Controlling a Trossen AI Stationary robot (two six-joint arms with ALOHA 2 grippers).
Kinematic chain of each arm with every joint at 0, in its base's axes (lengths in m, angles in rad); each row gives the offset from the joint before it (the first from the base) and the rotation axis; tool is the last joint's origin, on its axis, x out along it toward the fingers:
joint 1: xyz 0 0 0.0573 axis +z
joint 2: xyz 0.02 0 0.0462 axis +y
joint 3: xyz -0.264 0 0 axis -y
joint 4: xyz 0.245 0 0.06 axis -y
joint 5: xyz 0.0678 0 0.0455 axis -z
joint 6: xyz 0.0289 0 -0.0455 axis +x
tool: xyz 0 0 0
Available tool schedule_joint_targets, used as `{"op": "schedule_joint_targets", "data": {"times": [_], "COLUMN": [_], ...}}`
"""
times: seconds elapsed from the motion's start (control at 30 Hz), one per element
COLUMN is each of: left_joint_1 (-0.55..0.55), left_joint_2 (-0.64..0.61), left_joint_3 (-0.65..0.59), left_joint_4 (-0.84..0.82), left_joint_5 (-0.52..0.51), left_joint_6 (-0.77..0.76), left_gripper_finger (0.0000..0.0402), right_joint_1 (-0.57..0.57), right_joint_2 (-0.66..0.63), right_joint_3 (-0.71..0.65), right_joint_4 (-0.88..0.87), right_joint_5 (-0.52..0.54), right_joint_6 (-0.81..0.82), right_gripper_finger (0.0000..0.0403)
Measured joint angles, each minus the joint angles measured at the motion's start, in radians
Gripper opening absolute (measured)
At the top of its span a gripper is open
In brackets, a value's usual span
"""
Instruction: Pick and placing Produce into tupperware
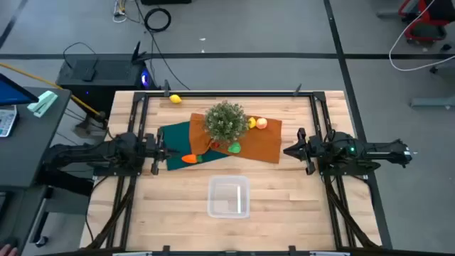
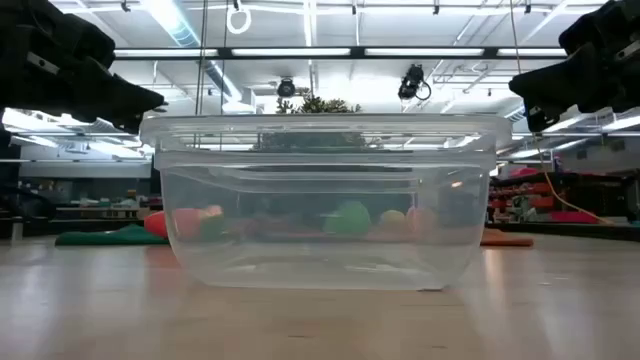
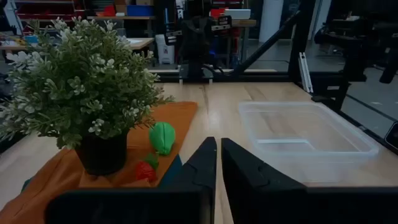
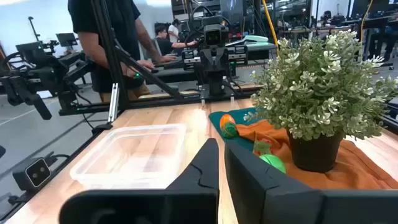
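Note:
The clear tupperware [image 1: 228, 197] stands on its base near the table's near edge, with nothing in it. Behind it an orange cloth [image 1: 264, 142] and a green cloth [image 1: 175, 136] lie flat. The orange carrot [image 1: 189, 158] and the green piece [image 1: 234, 148] lie on the cloths. A yellow lemon [image 1: 251, 122] and the peach fruit [image 1: 261, 123] lie on the orange cloth. The other lemon [image 1: 175, 99] rests on bare wood near the far edge. My left gripper [image 1: 162, 151] hovers left of the cloths, shut. My right gripper [image 1: 290, 150] hovers right of them, shut.
A bushy potted plant [image 1: 226, 121] stands on the cloths among the produce. In the left wrist view it rises beside the green piece [image 3: 162, 137] and a red piece. Bare wood lies around the tupperware [image 3: 305, 134]. A person stands beyond the table [image 4: 102, 37].

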Motion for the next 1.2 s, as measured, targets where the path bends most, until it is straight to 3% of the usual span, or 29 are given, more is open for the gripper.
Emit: {"op": "schedule_joint_targets", "data": {"times": [1.2], "left_joint_1": [0.0], "left_joint_2": [0.0], "left_joint_3": [0.0], "left_joint_4": [0.0], "left_joint_5": [0.0], "left_joint_6": [0.0], "left_gripper_finger": [0.0036], "right_joint_1": [0.0], "right_joint_2": [0.0], "right_joint_3": [0.0], "right_joint_4": [0.0], "right_joint_5": [0.0], "right_joint_6": [0.0], "right_gripper_finger": [0.0001]}}
